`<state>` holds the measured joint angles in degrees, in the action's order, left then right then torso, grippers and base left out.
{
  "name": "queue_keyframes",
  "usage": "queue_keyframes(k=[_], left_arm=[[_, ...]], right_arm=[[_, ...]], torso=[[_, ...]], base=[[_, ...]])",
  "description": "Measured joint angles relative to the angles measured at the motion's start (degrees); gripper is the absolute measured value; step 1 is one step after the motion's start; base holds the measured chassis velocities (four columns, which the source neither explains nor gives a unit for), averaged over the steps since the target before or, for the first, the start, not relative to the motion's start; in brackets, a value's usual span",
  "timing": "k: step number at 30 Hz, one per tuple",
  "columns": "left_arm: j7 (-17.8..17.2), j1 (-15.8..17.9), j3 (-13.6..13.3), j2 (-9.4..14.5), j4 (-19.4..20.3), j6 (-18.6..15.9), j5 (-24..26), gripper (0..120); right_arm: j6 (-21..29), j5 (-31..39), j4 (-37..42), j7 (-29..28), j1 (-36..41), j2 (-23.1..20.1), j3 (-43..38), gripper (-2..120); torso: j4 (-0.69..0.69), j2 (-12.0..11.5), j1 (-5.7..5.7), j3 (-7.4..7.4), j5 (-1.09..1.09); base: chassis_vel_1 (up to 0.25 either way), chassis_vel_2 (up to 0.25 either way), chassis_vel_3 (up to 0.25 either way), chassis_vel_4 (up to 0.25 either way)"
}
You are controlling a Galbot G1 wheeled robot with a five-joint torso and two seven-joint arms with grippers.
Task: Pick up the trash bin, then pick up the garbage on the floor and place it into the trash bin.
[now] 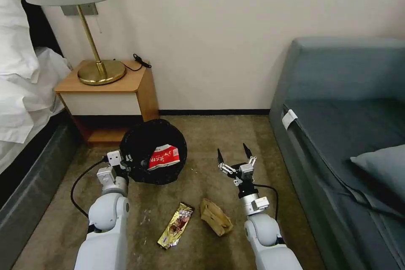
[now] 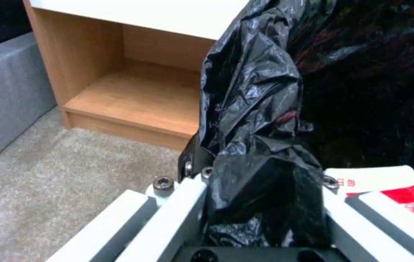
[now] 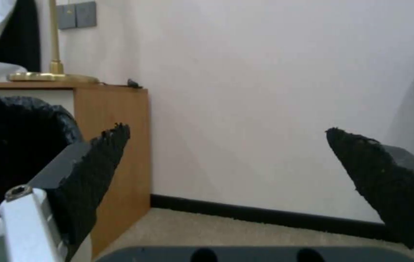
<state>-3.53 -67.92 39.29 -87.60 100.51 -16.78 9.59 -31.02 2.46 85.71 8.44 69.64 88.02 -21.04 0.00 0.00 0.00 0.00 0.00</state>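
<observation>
Nothing really readable here, the red-and-white packet (image 1: 164, 157) has white printed characters but they're too blurry to make out.

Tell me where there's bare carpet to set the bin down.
Open carpet lies between the trash bin and the sofa, around the open right gripper, and left of the left gripper toward the bed. It is crowded nearer the robot: gold wrapper and paper wad.
</observation>
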Motion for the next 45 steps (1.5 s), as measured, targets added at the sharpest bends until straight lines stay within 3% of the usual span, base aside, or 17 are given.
queue_keyframes(k=[7, 10, 12, 16, 23, 28, 32, 39, 45], left_arm=[[0.04, -0.04, 0.05, 0.05, 0.02, 0.00, 0.01, 1], [0.28, -0.16, 0.07, 0.09, 0.29, 0.00, 0.02, 1], [0.69, -0.44, 0.32, 0.10, 1.11, 0.01, 0.02, 1], [1.03, -0.98, 0.62, -0.05, 2.07, 0.01, 0.08, 1], [1.07, -1.53, 1.10, 0.01, 2.20, 0.09, 0.28, 1], [1.05, -0.76, 1.27, 0.31, 2.60, -0.12, 0.59, 1], [1.02, -0.66, 1.17, 0.29, 3.01, -0.37, 0.64, 1], [0.96, -0.80, 0.92, 0.11, 3.06, -0.44, 0.44, 1], [0.86, -1.20, 0.57, -0.19, 2.44, -0.41, -0.18, 1]], right_arm=[[0.22, -0.61, 0.02, 1.92, -0.69, -2.08, 1.26, 100], [1.98, -1.03, 0.47, 4.85, -1.03, -4.30, 2.28, 100], [5.39, -1.43, 1.17, 10.42, -1.83, -7.52, 3.06, 100], [8.09, -1.41, 1.06, 13.94, -3.70, -10.55, 5.19, 100], [9.99, -0.26, 0.45, 16.64, -5.91, -11.64, 7.55, 100], [13.67, 2.24, -0.07, 23.84, -6.32, -13.53, 9.93, 100], [15.41, 4.39, -1.70, 23.79, -7.07, -14.84, 12.53, 100], [18.32, 7.16, -4.91, 18.47, -8.36, -18.13, 17.80, 100], [25.95, 18.37, -6.28, 9.42, -10.48, -26.07, 25.83, 100]], torso=[[0.00, 0.00, 0.00, 0.00, 0.00], [0.00, 0.00, 0.00, 0.00, 0.01], [0.00, 0.00, 0.00, 0.00, -0.01], [0.00, 0.00, 0.00, 0.00, 0.00], [0.00, 0.00, 0.00, 0.00, 0.01], [0.00, 0.00, 0.00, 0.00, 0.01], [0.00, 0.00, 0.00, 0.00, 0.00], [0.00, 0.00, 0.00, 0.00, 0.01], [0.00, 0.00, 0.00, 0.01, 0.02]], base=[[0.000, 0.000, 0.000, 0.000], [0.000, 0.000, 0.000, 0.000], [0.000, 0.000, 0.000, 0.000], [0.000, 0.000, 0.000, 0.000], [0.000, 0.000, 0.000, 0.000], [0.000, 0.000, 0.000, 0.000], [0.000, 0.000, 0.000, 0.000], [0.000, 0.000, 0.000, 0.000], [0.000, 0.000, 0.000, 0.000]])
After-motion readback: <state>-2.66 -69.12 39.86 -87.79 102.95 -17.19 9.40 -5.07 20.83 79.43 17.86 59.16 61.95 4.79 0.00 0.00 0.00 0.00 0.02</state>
